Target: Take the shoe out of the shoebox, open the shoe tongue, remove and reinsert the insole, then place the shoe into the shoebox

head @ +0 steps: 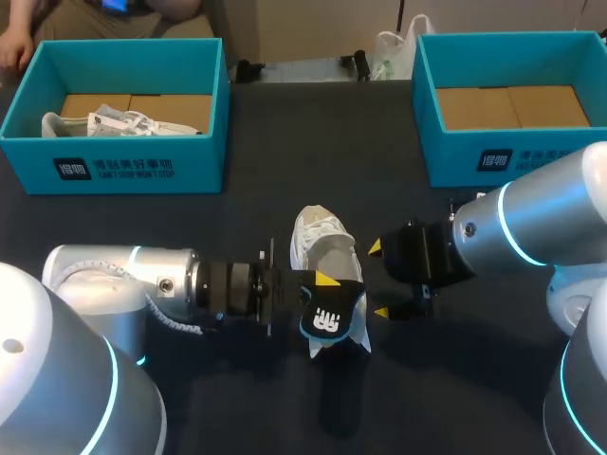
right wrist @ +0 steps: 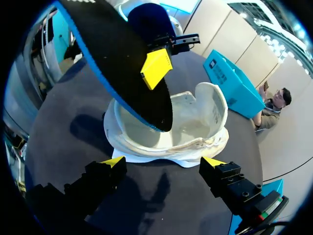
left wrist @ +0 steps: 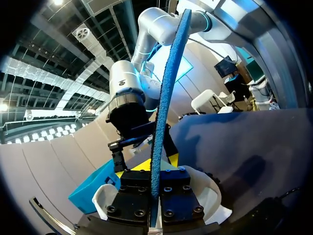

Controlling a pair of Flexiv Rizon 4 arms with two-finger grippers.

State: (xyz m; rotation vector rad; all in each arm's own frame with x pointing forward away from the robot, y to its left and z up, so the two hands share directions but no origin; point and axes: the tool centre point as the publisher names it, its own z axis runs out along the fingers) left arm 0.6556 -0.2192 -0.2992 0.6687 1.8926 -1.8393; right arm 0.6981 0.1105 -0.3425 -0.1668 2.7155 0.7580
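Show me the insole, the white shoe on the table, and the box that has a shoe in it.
insole [right wrist: 110, 56]: right wrist view, on its flat black face.
white shoe [head: 321, 232]: head view, on its white upper.
shoebox [head: 190, 169]: head view, on the front wall of the box holding a shoe.

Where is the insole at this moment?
In the head view the insole is at table centre, held by the left hand over the white shoe, with the right hand close on the other side.
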